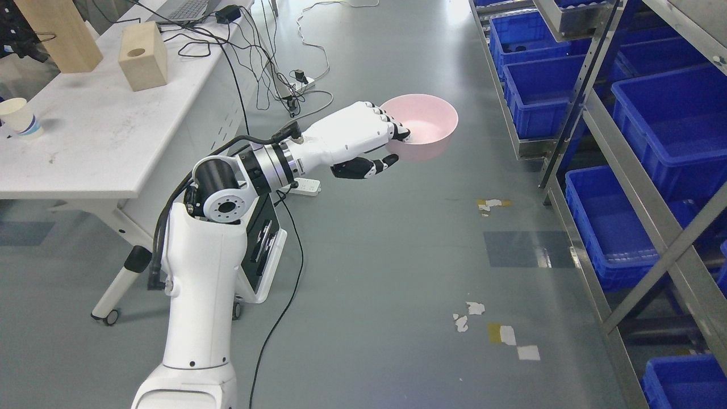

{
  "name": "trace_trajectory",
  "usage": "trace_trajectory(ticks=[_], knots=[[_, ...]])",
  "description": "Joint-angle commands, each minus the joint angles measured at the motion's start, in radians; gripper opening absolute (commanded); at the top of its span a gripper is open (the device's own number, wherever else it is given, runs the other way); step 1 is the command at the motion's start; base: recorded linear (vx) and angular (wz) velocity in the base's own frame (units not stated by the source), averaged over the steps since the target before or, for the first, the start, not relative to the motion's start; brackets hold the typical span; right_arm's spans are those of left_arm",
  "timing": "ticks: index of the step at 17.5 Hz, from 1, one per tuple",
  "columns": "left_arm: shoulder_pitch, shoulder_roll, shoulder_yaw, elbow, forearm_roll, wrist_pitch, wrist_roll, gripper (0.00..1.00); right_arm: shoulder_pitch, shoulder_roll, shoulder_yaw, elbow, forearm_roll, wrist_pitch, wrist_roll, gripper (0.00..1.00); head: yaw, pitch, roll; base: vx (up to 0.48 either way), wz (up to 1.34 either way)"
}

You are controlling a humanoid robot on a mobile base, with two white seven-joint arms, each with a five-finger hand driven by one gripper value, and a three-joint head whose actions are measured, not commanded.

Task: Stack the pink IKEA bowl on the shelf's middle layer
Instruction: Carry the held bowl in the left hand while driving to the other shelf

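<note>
A pink bowl hangs in the air above the grey floor, upright and level. My left hand is shut on its near-left rim, with the fingers over the rim and the dark thumb under the wall. The white left arm reaches up from the lower left. The metal shelf stands to the right of the bowl, a good gap away. My right arm does not show.
Blue bins fill the shelf layers on the right. A white table at the left carries two wooden blocks and a paper cup. Cables and a power strip lie on the floor beyond the arm.
</note>
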Motion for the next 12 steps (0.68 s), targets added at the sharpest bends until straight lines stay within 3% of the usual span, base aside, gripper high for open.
trace_trajectory(ticks=[1,12], knots=[[0.000,0.017,0.011,-0.001,0.000,0.000,0.004,0.01,0.023,-0.018,0.000,-0.017,0.000,0.001,0.000,1.00,0.0000,0.000,0.000,0.346,0.00],[-0.023,0.017,-0.018,0.000,0.003,0.000,0.030,0.02,0.023,-0.018,0.000,-0.017,0.000,0.001,0.000,1.00,0.0000,0.000,0.000,0.281,0.01]])
